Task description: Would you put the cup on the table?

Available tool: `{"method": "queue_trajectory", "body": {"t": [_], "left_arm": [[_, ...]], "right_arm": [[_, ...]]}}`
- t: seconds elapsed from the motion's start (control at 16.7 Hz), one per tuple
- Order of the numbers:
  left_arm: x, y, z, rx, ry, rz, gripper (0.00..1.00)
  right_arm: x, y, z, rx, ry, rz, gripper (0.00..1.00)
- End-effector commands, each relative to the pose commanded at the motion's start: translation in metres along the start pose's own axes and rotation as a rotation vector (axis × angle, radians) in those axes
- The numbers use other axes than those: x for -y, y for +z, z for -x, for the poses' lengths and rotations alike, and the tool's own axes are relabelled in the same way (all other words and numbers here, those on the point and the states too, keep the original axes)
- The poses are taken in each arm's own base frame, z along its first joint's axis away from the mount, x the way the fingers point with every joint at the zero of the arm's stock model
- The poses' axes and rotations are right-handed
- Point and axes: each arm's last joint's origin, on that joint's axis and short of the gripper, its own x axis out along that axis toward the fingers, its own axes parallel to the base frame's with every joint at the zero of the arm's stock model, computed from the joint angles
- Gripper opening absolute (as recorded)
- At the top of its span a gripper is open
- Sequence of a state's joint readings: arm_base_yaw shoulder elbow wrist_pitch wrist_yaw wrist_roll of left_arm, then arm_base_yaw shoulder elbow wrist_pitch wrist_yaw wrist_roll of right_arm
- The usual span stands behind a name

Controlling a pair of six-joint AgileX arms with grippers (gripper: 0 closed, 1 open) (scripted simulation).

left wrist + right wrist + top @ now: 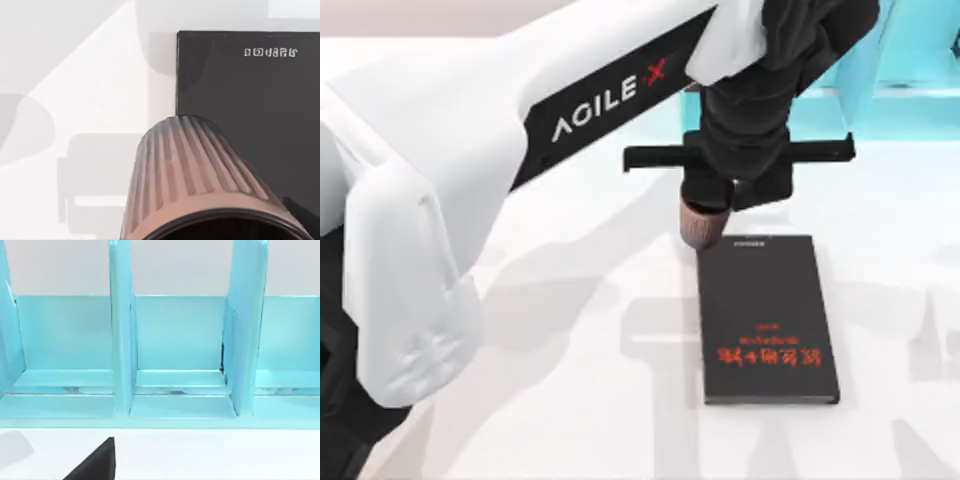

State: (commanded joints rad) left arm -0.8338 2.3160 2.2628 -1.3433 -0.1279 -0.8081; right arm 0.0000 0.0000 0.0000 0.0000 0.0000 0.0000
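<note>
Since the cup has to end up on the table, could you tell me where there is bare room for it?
Bare table lies left of the black book, and a narrower strip to its right. It is crowded around the cup at the book's far corner, under the left gripper.

A pale blue rack (175, 360) with upright dividers is seen along the far edge of the white desk (570, 330), which is crossed by soft shadows.

The left arm (470, 150) is a white shell with a black panel lettered "AGILE X" (610, 100); its wrist is black.
</note>
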Motion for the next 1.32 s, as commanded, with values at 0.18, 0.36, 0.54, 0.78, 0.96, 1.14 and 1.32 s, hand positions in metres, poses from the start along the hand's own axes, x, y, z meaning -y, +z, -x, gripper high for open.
{"method": "queue_trajectory", "body": {"t": [0.18,0.36,0.54,0.78,0.96,1.14,1.32], "left_arm": [[-0.049,0.002,0.006,-0.08,0.022,-0.002,0.0],[-0.096,0.004,0.012,-0.137,0.014,-0.008,0.0],[-0.125,0.006,0.021,-0.156,-0.016,-0.006,0.0],[-0.125,0.005,0.02,-0.159,-0.013,-0.011,0.0],[-0.125,0.005,0.012,-0.155,-0.017,-0.012,0.0],[-0.128,0.002,-0.01,-0.154,-0.018,-0.007,0.0],[-0.131,-0.003,-0.033,-0.155,-0.018,-0.006,0.0]], "right_arm": [[0.0,0.0,0.0,0.0,0.0,0.0,1.0],[0.0,0.0,0.0,0.0,0.0,0.0,1.0],[0.0,0.0,0.0,0.0,0.0,0.0,1.0],[0.0,0.0,0.0,0.0,0.0,0.0,1.0],[0.0,0.0,0.0,0.0,0.0,0.0,1.0],[0.0,0.0,0.0,0.0,0.0,0.0,1.0],[0.0,0.0,0.0,0.0,0.0,0.0,1.0]]}}
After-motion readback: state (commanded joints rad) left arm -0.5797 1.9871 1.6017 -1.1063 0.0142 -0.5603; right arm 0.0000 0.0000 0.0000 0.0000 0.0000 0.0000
